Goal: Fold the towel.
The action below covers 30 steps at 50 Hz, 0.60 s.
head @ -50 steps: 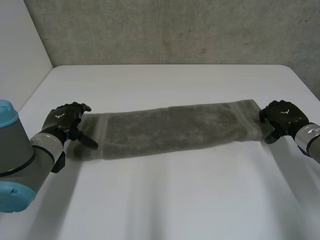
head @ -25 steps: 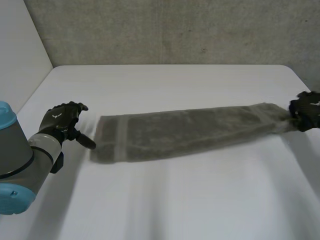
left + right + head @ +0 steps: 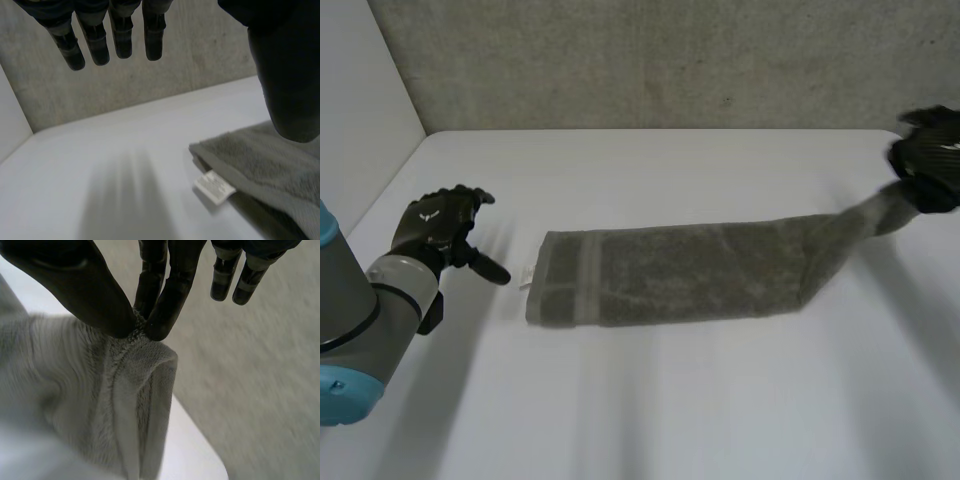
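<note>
Lying along the white table (image 3: 650, 400), one grey terry towel (image 3: 680, 275) forms a long folded strip with a woven band near its left end and bare tabletop all around it. Its right end rises off the surface. The left hand (image 3: 440, 225) hovers just beside the left end, not touching it.

From the left wrist, its fingers (image 3: 120, 35) hang straight and spread, with one white label (image 3: 214, 186) at the towel's corner.

From the right wrist, the right hand (image 3: 85, 285) pinches the nubby raised end between thumb and fingers.
</note>
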Available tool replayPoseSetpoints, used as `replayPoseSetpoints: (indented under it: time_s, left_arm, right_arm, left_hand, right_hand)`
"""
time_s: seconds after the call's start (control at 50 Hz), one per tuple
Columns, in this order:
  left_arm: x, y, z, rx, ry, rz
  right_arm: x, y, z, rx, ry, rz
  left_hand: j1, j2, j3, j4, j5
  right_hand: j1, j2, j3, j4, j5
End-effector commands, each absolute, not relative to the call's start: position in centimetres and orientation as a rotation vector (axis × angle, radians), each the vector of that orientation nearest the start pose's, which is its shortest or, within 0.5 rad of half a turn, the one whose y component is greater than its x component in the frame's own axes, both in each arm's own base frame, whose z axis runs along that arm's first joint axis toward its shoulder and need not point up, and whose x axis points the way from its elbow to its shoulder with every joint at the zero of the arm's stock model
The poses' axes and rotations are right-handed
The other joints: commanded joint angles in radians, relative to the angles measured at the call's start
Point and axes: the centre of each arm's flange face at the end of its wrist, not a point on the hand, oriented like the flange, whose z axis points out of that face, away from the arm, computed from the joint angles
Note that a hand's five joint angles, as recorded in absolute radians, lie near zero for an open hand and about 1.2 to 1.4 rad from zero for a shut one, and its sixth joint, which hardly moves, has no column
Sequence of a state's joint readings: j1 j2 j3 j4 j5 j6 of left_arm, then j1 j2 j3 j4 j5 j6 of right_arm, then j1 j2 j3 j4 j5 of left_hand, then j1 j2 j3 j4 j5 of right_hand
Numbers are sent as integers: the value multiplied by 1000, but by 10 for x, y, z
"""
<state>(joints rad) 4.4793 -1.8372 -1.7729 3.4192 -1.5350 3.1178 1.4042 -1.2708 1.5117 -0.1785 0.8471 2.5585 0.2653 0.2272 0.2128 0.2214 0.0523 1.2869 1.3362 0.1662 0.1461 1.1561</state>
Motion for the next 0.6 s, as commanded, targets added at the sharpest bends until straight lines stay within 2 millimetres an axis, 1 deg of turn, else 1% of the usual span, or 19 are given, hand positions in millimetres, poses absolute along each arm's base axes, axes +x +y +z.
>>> replayPoseSetpoints:
  time_s: [0.02,0.04,0.06,0.08,0.1,0.14,0.16,0.2,0.22,0.26,0.28,0.32,0.34,0.38,0.4,0.44,0.46,0.5,0.6]
  left_arm:
    - [-210,-293,217,314,2476,-2229]
    - [-211,-293,222,315,2459,-2251]
    - [-211,-293,222,315,2459,-2252]
    - [-210,-293,227,311,2441,-2273]
    - [-210,-293,227,311,2440,-2273]
    - [-210,-293,235,309,2416,-2302]
    - [-210,-293,235,309,2416,-2302]
    - [-209,-292,239,304,2401,-2317]
    - [-209,-292,239,304,2401,-2317]
    - [-208,-292,239,296,2396,-2316]
    - [-205,-292,240,285,2394,-2314]
    - [-203,-293,239,277,2393,-2310]
    - [-202,-293,239,271,2391,-2308]
    - [-199,-294,239,260,2390,-2300]
    - [-197,-295,239,247,2387,-2297]
    - [-194,-296,237,234,2387,-2287]
    - [-191,-297,236,226,2391,-2277]
    - [-189,-297,236,217,2388,-2274]
    - [-182,-297,234,191,2390,-2258]
  right_arm:
    - [226,-328,271,-1272,1619,-2081]
    - [250,-314,275,-1297,1540,-2048]
    - [250,-314,275,-1297,1539,-2047]
    - [270,-302,275,-1316,1478,-2012]
    - [270,-302,275,-1316,1477,-2012]
    - [310,-280,270,-1360,1367,-1927]
    - [310,-280,270,-1360,1367,-1927]
    - [349,-258,264,-1402,1258,-1852]
    - [349,-257,264,-1402,1257,-1851]
    - [378,-243,253,-1430,1190,-1791]
    - [378,-243,253,-1430,1190,-1791]
    - [401,-232,240,-1453,1146,-1742]
    - [401,-232,240,-1453,1145,-1742]
    - [421,-221,224,-1471,1113,-1698]
    - [421,-221,224,-1471,1113,-1697]
    - [435,-215,209,-1483,1106,-1664]
    - [435,-215,209,-1483,1106,-1664]
    - [444,-213,194,-1488,1120,-1648]
    - [453,-213,181,-1492,1138,-1649]
  left_hand:
    - [-102,-64,-38,-47,-52]
    - [-99,-61,-38,-47,-52]
    - [-99,-61,-38,-47,-52]
    - [-102,-64,-38,-47,-52]
    - [-102,-64,-38,-47,-52]
    - [-102,-64,-38,-47,-52]
    - [-102,-64,-38,-47,-52]
    - [-102,-64,-38,-47,-52]
    - [-102,-64,-38,-47,-52]
    - [-102,-64,-38,-47,-52]
    - [-102,-64,-38,-47,-52]
    - [-99,-61,-38,-47,-52]
    - [-102,-64,-38,-47,-52]
    - [-102,-64,-38,-47,-52]
    - [-99,-61,-38,-47,-52]
    - [-99,-61,-38,-47,-52]
    - [-102,-64,-38,-47,-52]
    - [-102,-64,-38,-47,-52]
    - [-102,-64,-38,-47,-52]
  right_hand:
    - [109,60,8,28,66]
    - [109,60,8,28,66]
    - [109,60,8,28,66]
    - [109,60,8,28,66]
    - [109,60,8,28,66]
    - [109,60,8,28,66]
    - [109,60,8,28,66]
    - [109,60,8,28,66]
    - [109,60,8,28,66]
    - [109,60,8,28,66]
    - [109,60,8,28,66]
    - [109,60,8,28,66]
    - [109,60,8,28,66]
    - [109,60,8,28,66]
    - [109,60,8,28,66]
    - [109,60,8,28,66]
    - [109,60,8,28,66]
    - [109,60,8,28,66]
    - [109,60,8,28,66]
